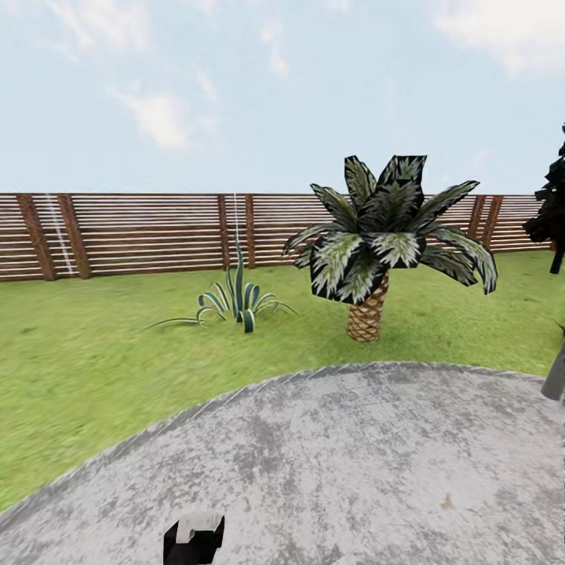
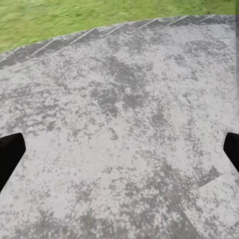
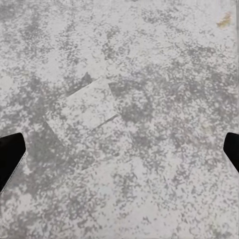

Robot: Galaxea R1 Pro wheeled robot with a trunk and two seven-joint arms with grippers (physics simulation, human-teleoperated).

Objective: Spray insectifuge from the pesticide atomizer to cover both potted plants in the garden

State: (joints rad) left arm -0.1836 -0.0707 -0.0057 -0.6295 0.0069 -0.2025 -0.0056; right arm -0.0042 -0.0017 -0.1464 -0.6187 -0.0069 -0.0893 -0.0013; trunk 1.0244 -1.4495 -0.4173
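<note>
The pesticide atomizer and the potted plants are out of view. I am in the garden, over the round mottled grey patio. My left gripper is open; its dark fingertips stand wide apart above bare paving near the patio's edge. My right gripper is open too, with nothing between its fingertips, and hangs over paving with a paler square patch. A black and white piece of my left arm shows at the bottom of the head view.
Lawn rings the patio. A short palm with a scaly trunk stands just beyond the patio's far edge. A spiky striped plant grows in the grass left of it. A wooden fence closes the back. A grey post and a dark tree are at the right edge.
</note>
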